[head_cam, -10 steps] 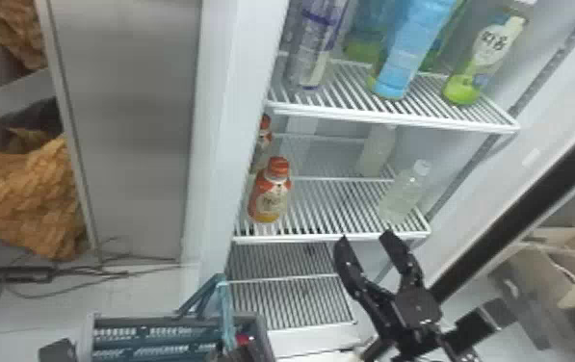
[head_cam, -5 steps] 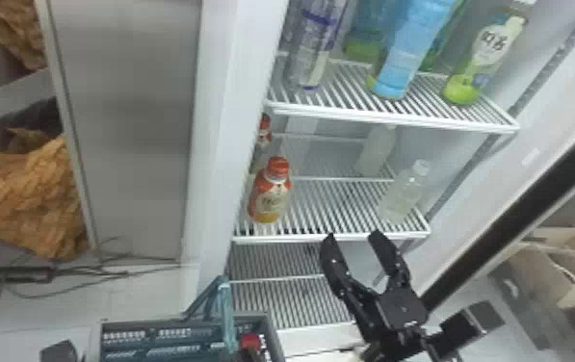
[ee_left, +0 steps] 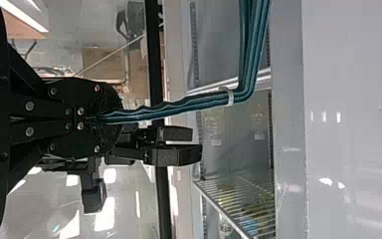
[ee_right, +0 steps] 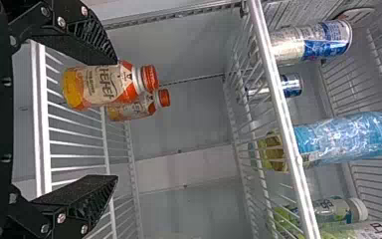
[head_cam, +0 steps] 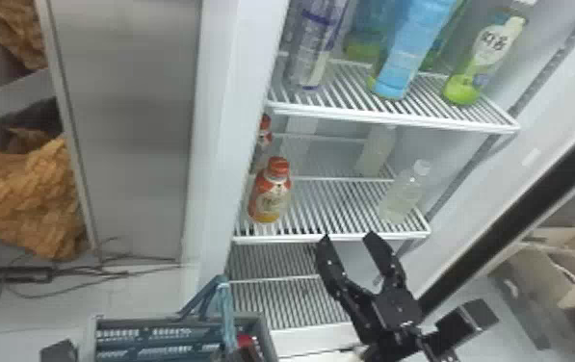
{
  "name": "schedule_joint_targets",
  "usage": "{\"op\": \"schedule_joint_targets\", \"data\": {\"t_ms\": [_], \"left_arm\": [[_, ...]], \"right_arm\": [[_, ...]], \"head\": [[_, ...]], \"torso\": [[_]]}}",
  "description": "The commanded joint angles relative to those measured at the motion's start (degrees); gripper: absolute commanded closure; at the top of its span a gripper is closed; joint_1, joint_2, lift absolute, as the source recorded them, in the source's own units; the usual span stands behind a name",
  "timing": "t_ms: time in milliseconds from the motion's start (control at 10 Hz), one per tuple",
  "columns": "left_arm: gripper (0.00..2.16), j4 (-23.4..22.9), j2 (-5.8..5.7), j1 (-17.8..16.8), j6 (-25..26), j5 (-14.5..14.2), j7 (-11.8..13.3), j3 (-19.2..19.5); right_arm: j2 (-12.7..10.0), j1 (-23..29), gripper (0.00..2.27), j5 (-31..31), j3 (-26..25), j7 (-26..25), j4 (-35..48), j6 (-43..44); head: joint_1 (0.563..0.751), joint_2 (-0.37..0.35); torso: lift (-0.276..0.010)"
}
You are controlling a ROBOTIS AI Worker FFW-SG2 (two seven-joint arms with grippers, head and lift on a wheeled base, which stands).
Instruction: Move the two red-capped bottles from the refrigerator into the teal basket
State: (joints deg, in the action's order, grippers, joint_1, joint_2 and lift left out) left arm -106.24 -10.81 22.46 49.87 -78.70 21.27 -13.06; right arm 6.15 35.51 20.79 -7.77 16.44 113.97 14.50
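Teal plastic forms the basket (head_cam: 267,337) at the bottom of the head view, its handle (head_cam: 227,308) pinched between the closed fingers of the left end effector (head_cam: 241,354). Farther right, on the refrigerator's middle shelf (head_cam: 334,237), one red-capped bottle (head_cam: 269,192) stands upright near the front left corner; a second red-capped bottle (head_cam: 263,137) stands behind it by the left edge. Next comes the right end effector (head_cam: 348,237), fingers spread wide and holding nothing, near that shelf's front edge. Near its front right corner stands a clear-capped bottle (head_cam: 401,195).
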Motion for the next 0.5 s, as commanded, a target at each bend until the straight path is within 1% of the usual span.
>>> {"op": "schedule_joint_targets", "data": {"t_ms": [0,400], "left_arm": [[1.15,0.0,0.00,-0.1,-0.1,-0.1,0.0,-0.2],[1.15,0.0,0.00,-0.2,-0.1,-0.5,0.0,-0.5]], "right_arm": [[0.0,-0.1,0.21,0.0,0.0,0.0,0.0,-0.2],[0.2,-0.2,0.21,0.0,0.2,0.1,-0.1,-0.3]], "head": [[0.695,-0.350],[0.695,-0.350]], "torso": [[-0.228],[-0.228]]}}
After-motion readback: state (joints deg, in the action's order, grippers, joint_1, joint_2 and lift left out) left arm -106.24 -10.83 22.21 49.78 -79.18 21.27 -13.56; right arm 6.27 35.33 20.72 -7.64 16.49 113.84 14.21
